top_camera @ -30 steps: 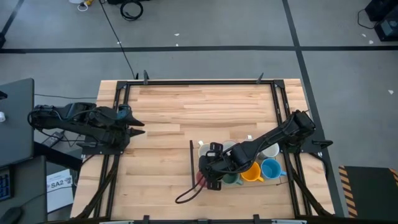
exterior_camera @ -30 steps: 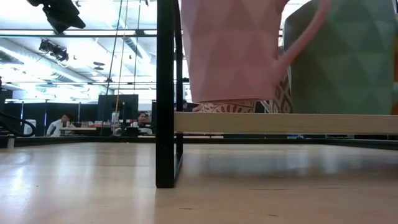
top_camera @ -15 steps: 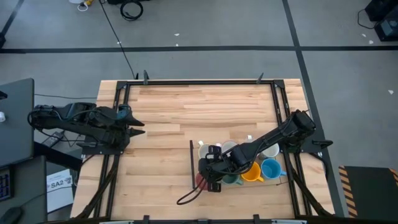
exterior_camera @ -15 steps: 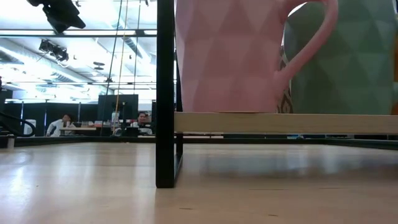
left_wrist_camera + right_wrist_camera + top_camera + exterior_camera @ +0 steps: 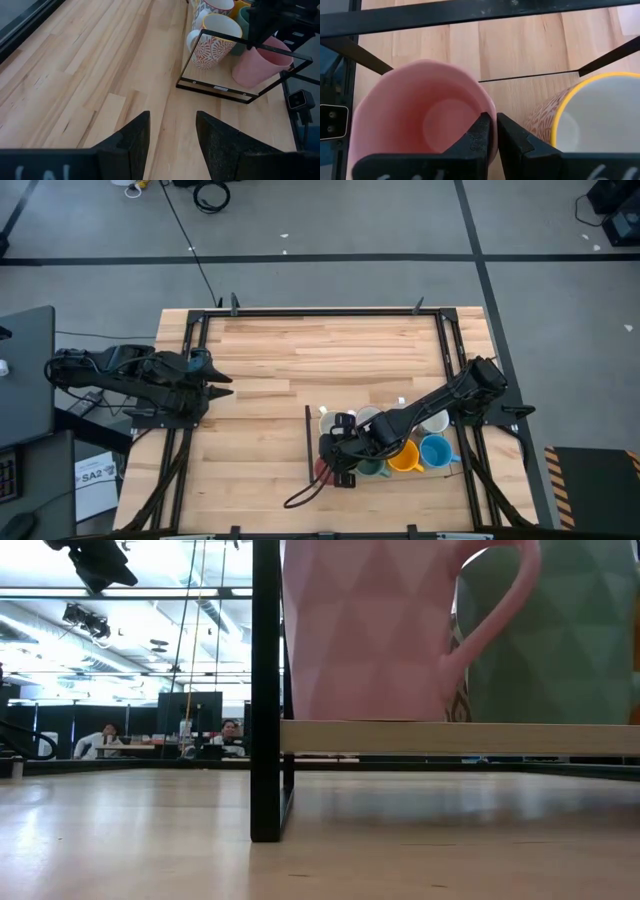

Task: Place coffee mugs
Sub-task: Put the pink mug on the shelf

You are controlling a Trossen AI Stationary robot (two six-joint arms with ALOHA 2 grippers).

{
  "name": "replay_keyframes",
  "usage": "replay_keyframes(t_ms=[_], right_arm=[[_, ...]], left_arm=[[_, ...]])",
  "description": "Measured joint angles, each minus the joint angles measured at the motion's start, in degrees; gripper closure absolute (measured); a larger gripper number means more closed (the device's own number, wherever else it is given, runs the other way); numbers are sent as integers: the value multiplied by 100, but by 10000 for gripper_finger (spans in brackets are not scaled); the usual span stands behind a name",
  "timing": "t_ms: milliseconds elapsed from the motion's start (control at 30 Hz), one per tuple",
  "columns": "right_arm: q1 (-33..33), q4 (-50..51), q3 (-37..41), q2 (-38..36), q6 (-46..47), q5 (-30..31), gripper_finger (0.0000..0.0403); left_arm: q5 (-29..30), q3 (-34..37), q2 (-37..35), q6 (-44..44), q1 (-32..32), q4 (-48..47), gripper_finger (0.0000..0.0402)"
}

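A pink mug [image 5: 370,630] stands on the wooden shelf [image 5: 450,737] of a black wire rack near the table's front right. Its handle points toward a dark green mug [image 5: 560,640]. My right gripper [image 5: 494,134] reaches down onto the pink mug [image 5: 420,130] and is shut on its rim. Beside it stands a patterned mug with a yellow rim [image 5: 590,115]. Orange [image 5: 405,458], blue [image 5: 436,451] and white [image 5: 435,423] mugs crowd the rack behind. My left gripper [image 5: 172,135] hovers open over the table's left side [image 5: 222,385], far from the mugs. My right gripper has the pink mug's rim [image 5: 490,117] on the side facing the patterned mug, with one finger [image 5: 481,135] inside the mug and one [image 5: 510,137] outside. The fingers come slanting down from above. The mug stands upright with its bottom on the rack's shelf.
The rack's black frame [image 5: 220,90] and its upright post [image 5: 265,690] border the mugs on their left. A black cable [image 5: 300,495] loops in the air from my right arm's wrist. Bare wood spreads across the table's middle and far side [image 5: 320,350].
My right gripper has lowered the pink mug a short way. A second ago its bottom hung just above the rack's shelf; now it rests on the shelf, upright, and has kept still for the last half second.
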State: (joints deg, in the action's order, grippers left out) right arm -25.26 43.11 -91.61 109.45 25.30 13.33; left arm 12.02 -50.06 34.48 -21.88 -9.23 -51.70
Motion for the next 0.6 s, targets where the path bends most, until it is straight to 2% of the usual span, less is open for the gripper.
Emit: replay_keyframes(t_ms=[367, 600], right_arm=[[47, -27, 0, 7, -1, 20, 358], [96, -66, 0, 7, 0, -32, 303]], left_arm=[[1, 0, 0, -1, 0, 0, 235], [0, 0, 0, -1, 0, 0, 235]])
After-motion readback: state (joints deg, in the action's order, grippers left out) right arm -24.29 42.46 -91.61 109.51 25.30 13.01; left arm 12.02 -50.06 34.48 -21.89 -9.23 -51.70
